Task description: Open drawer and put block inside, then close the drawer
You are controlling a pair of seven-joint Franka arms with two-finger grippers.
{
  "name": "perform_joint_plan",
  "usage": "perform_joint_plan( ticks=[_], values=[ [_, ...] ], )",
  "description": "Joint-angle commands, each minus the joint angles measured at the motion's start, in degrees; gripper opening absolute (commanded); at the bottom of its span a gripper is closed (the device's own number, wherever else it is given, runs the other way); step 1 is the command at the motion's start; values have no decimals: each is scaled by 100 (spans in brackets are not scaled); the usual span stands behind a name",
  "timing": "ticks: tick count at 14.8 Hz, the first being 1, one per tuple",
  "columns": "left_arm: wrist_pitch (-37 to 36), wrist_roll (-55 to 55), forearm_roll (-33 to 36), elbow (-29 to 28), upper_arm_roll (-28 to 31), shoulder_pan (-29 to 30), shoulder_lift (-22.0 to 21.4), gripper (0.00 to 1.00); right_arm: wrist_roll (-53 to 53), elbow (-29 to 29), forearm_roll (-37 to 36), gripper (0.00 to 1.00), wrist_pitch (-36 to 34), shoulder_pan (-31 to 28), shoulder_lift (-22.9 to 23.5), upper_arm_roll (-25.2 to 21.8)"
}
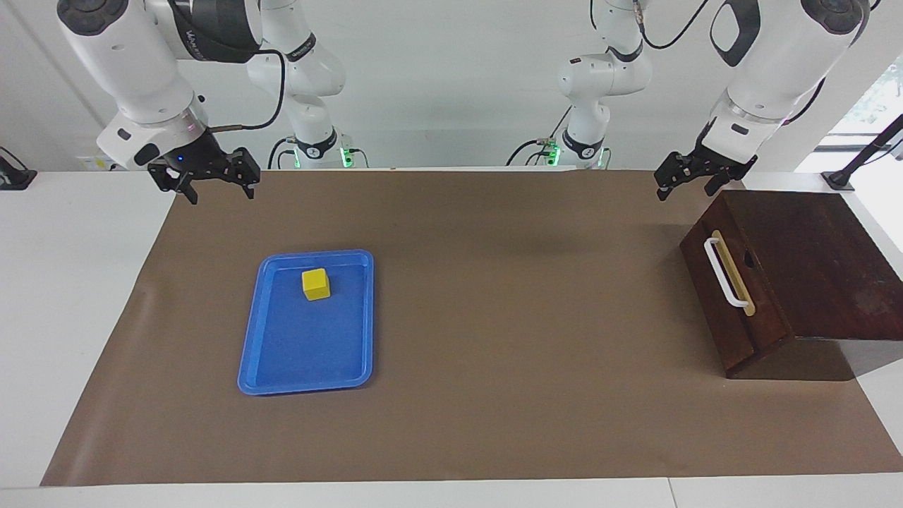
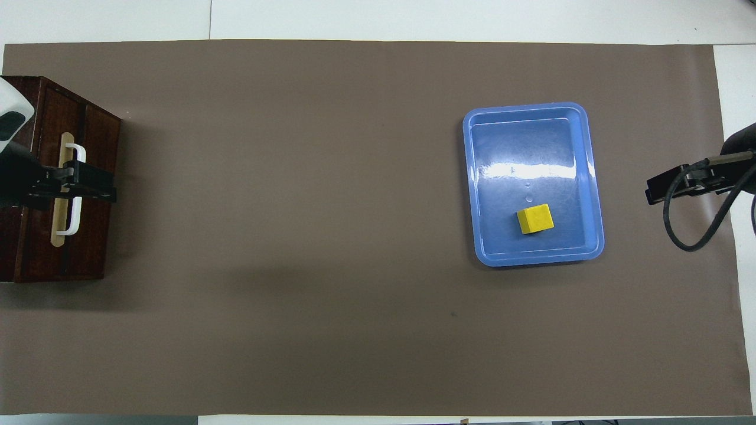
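Observation:
The dark brown drawer (image 1: 765, 296) (image 2: 94, 236) is shut in its box at the left arm's end of the table. Its white bar handle (image 1: 726, 271) (image 2: 75, 221) faces the middle of the table. The small yellow block (image 1: 315, 283) (image 2: 535, 218) lies in a blue tray (image 1: 248, 346) (image 2: 472, 177) toward the right arm's end. My left gripper (image 1: 686, 189) (image 2: 100, 183) hangs open in the air over the box's front, clear of the handle. My right gripper (image 1: 220, 192) (image 2: 661, 188) hangs open and empty over the mat's edge, beside the tray.
A brown mat (image 1: 494, 317) covers most of the white table. The box's flat top lies above the drawer front. A black cable (image 2: 694, 236) loops from the right wrist.

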Motion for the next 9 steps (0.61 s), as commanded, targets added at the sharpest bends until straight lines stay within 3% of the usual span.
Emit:
perform_joint_plan(
  ticks=[1, 9],
  values=[
    [-34, 14, -100, -132, 31, 14, -152, 100, 75, 26, -49, 100, -59, -122, -51, 104],
    [-43, 14, -100, -132, 31, 5, -152, 100, 92, 17, -13, 100, -14, -122, -51, 113]
  ],
)
